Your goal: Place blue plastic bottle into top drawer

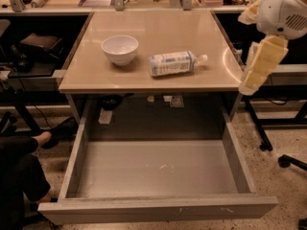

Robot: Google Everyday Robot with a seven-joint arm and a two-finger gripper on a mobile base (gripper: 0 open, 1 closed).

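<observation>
The blue plastic bottle [173, 63] lies on its side on the tan table top [158, 25], white cap pointing right, just right of a white bowl [120, 49]. The top drawer [160, 169] stands pulled wide open below the table, its scuffed grey bottom bare. My gripper [250, 86] hangs at the right edge of the table, pointing down from the white arm [283, 11]. It is to the right of the bottle, apart from it and holding nothing.
A person's legs and black shoe [29, 150] are at the left beside the drawer. Chair bases and wheels [283, 159] stand on the speckled floor at the right. Dark shelves with clutter flank the table on both sides.
</observation>
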